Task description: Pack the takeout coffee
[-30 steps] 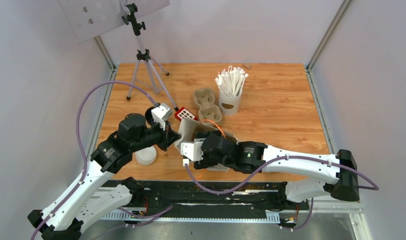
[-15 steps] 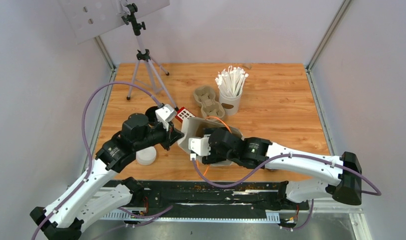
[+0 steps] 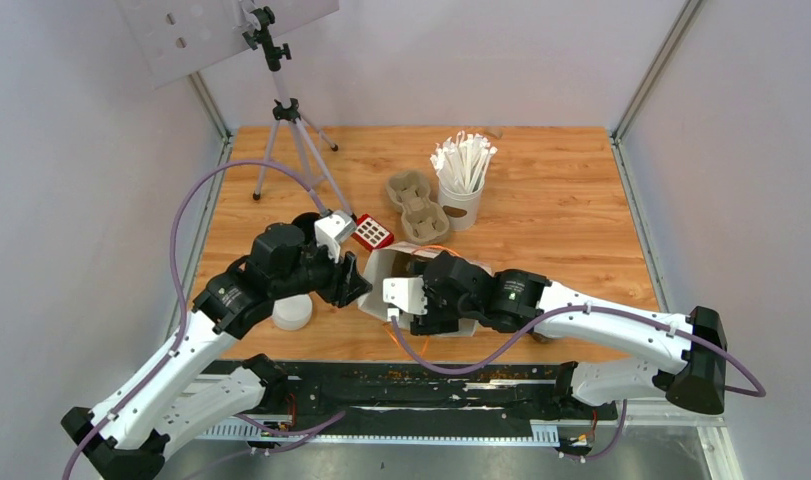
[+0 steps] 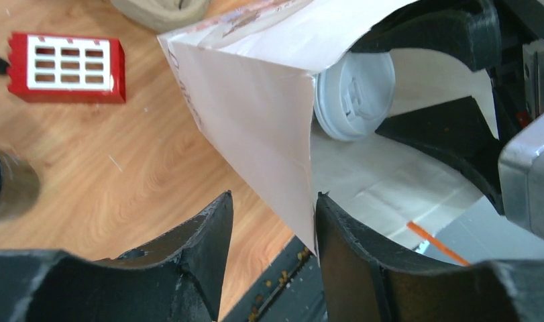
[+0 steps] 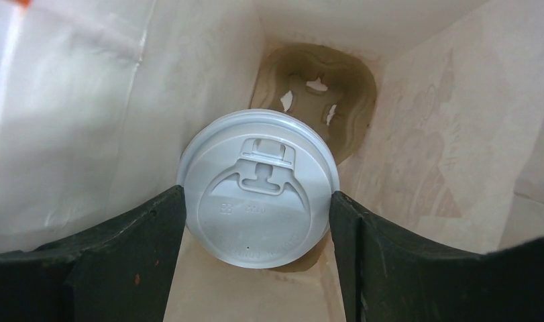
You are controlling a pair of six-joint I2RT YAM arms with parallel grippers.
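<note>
A takeout coffee cup shows its white lid (image 5: 255, 201) inside a pale paper bag (image 3: 386, 262). My right gripper (image 5: 257, 194) is down in the bag, its fingers pressed against both sides of the lid. Below the cup, on the bag's floor, lies a beige pulp tray (image 5: 349, 87). My left gripper (image 4: 273, 196) is open at the bag's left wall (image 4: 255, 114), with the wall's edge between its jaws and resting against the right finger. The lid (image 4: 355, 94) also shows through the bag's mouth. A white round lid (image 3: 292, 312), apparently a second cup, stands by the left arm.
A second pulp tray (image 3: 416, 205) and a white cup of paper-wrapped sticks (image 3: 461, 190) stand behind the bag. A red block with a white grid (image 3: 373, 232) lies at its far left. A tripod (image 3: 286, 120) stands at the back left.
My left gripper has opened and let go of the bag's wall. Both arms and the bag have shifted slightly right and down.
</note>
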